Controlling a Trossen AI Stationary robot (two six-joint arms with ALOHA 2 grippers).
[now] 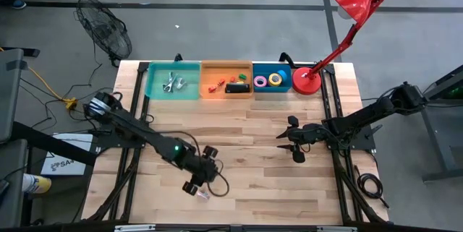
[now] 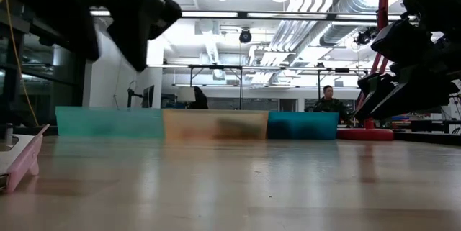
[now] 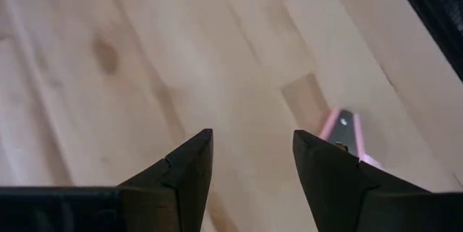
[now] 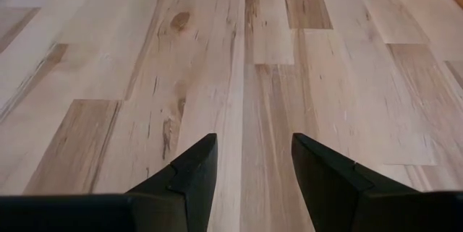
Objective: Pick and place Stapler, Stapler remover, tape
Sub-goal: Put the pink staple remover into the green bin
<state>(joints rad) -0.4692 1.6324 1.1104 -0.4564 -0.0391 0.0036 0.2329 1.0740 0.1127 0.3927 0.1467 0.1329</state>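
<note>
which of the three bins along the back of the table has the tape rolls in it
The blue bin, at the row's right end beside the red lamp; the tape rolls lie inside. The others are teal and orange.

Two dark, nearly black jointed arms, boxy at the joints. On the left arm (image 1: 145,134) a small green light and black cable looping near the left pincer (image 1: 201,178). On the right arm (image 1: 369,120), a matching right pincer (image 1: 291,142). Fingers (image 4: 189,178) matte black, wedge-shaped, tapering to blunt tips.

Left arm stretched low across the tabletop's near left, left claw (image 1: 200,175) open and empty, right arm reaching in from the right, right claw (image 1: 288,142) open and empty
</note>
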